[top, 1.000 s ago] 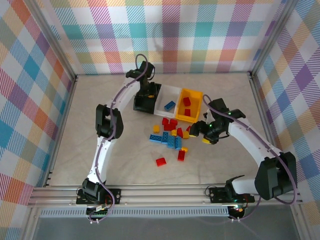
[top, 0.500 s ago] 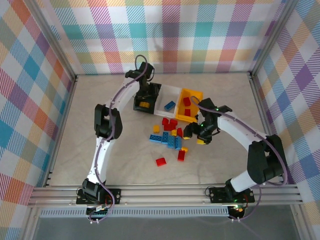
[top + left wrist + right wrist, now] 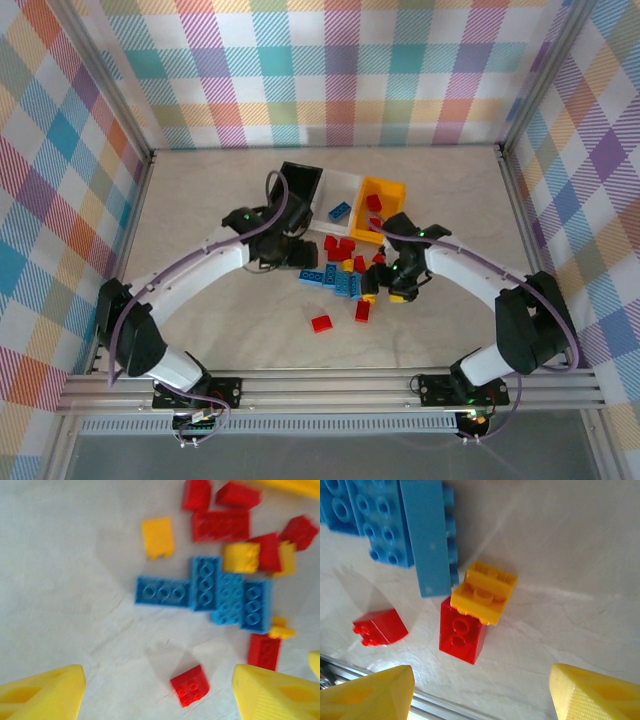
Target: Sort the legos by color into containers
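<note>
Seen from above, three bins stood touching in a row at the back of the table (image 3: 200, 220): one black bin (image 3: 300, 178), one white bin (image 3: 352, 181) and one yellow bin (image 3: 391, 188). The white bin held one blue brick (image 3: 339, 211). The yellow bin held two red bricks (image 3: 374, 202) (the nearer one partly behind the right arm). The loose legos (image 3: 340, 278) lay in a cluster on the table just in front of the bins, between the two arms.

The left wrist camera looked down on that cluster, slightly blurred. It showed seven red pieces, four yellow pieces (image 3: 157, 537) and about four blue ones touching in a blue row (image 3: 205, 582). A lone red brick (image 3: 190, 685) sat apart from the rest. The left gripper (image 3: 157, 692) hung above the table with its two yellow fingers spread wide and nothing between them.

The right wrist camera showed one upside-down yellow brick (image 3: 482, 592) resting partly on a red block (image 3: 460, 635). A tipped blue brick (image 3: 427, 540) touched it. A second red block (image 3: 380, 627) lay near, and more blue studs (image 3: 365, 515) sat at the top left. The right gripper (image 3: 482, 692) hovered over the right edge of the cluster, jaws parted and empty.
</note>
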Robot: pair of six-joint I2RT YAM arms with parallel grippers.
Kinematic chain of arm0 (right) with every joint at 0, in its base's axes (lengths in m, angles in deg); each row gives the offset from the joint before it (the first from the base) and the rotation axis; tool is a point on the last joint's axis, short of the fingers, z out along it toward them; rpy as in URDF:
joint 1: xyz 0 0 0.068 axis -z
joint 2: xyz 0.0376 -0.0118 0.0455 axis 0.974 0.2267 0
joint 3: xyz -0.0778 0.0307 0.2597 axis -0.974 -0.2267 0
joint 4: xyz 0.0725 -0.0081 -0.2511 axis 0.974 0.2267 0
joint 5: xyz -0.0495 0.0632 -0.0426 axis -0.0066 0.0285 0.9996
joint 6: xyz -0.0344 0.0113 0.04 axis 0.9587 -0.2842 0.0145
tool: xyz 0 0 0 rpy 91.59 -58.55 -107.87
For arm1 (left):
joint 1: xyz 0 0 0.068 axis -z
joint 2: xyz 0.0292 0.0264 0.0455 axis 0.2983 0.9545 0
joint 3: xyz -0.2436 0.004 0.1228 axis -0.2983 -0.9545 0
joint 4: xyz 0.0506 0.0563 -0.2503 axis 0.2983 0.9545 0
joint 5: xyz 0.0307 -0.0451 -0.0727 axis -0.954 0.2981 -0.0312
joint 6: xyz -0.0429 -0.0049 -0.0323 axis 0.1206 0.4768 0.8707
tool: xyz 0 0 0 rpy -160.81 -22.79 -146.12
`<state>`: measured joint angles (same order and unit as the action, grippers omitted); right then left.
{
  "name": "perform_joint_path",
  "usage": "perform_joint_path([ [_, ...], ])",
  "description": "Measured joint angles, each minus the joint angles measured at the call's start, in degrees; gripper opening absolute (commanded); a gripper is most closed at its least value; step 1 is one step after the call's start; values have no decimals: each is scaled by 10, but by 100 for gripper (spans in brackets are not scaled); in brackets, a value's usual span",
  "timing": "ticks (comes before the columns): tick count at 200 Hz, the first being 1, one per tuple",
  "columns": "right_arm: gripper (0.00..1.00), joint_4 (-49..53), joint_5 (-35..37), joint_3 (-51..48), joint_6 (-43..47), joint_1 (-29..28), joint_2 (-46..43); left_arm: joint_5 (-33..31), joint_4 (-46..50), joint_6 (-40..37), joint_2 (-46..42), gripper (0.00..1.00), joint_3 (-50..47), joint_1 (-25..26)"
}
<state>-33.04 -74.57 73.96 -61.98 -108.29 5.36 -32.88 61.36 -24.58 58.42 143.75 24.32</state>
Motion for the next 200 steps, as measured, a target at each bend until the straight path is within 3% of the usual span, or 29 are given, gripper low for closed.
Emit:
perform_joint_path([
  [68,67,-14,91,0,-96,-137,63,-40,2,64,-38,83,-71,40],
  [109,60,-23,131,14,-123,-151,104,-42,5,73,-80,83,-94,40],
  [179,28,-31,154,45,-137,-153,128,-42,9,78,-93,83,-114,51],
  [200,27,-31,155,47,-137,-155,128,-39,9,75,-92,84,-115,60],
])
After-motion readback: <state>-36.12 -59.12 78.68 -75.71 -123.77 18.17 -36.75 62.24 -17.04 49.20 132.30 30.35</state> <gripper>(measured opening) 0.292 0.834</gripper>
